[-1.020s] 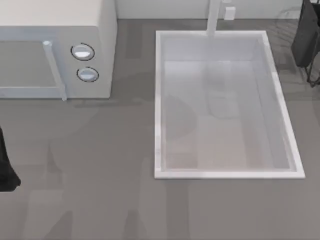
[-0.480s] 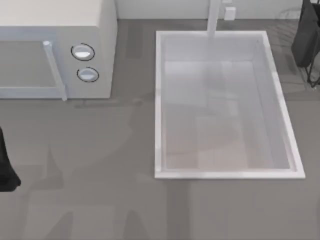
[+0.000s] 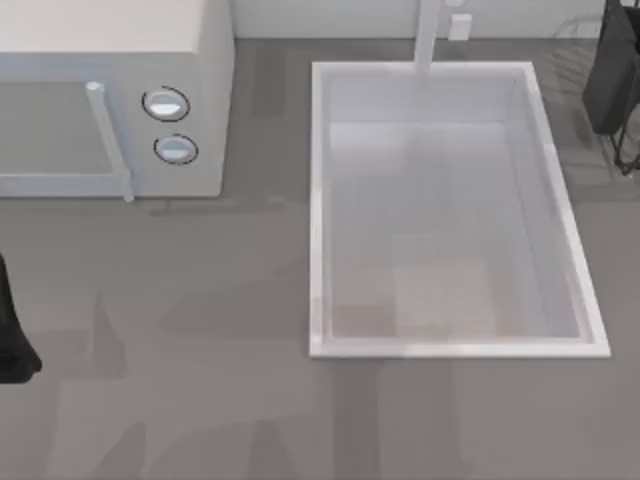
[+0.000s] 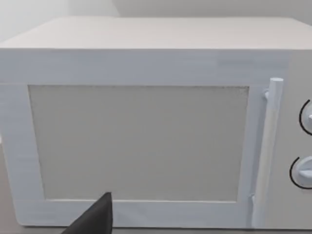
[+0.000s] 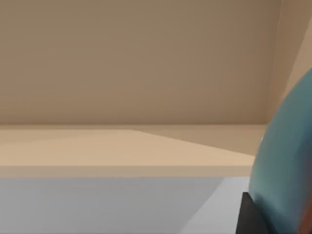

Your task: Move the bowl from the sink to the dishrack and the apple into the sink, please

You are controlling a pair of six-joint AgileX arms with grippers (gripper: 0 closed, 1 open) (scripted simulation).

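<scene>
"Where's the bowl? The sink (image 3: 318,210) has only its own white floor in it."

"Look at the right wrist view. That curved blue surface pressed up close to the camera is the bowl (image 5: 287,156), I'd say. The right arm (image 3: 618,70) is out of the top view, in front of a wooden shelf and away from some thin dark wires (image 3: 622,152) that I take for the dishrack."

"So it's holding the bowl over there?"

"Probably. The bowl sits that near the camera because it's right at the right gripper (image 5: 249,214). Whether the gripper is clamped on it or has let go, I cannot tell. Too little of it is in sight."

"And the other arm?"

"The left arm (image 3: 12,330) is parked at the table's left edge, well apart from the sink. Its camera faces the door of the microwave (image 4: 141,141), with the handle (image 4: 265,161) off to one side. One dark tip of the left gripper (image 4: 95,220) pokes into that view, and I cannot tell whether it's open or closed either."

"Why park it there?"

"My guess is it's keeping out of the way while the right arm is busy with the bowl. It's carrying nothing that I can make out."

"How far along is it, then?"

"The bowl half looks under way. With the basin bare, the apple half isn't done yet. Once the bowl is resting on those wires, a careless release could tip it."
</scene>
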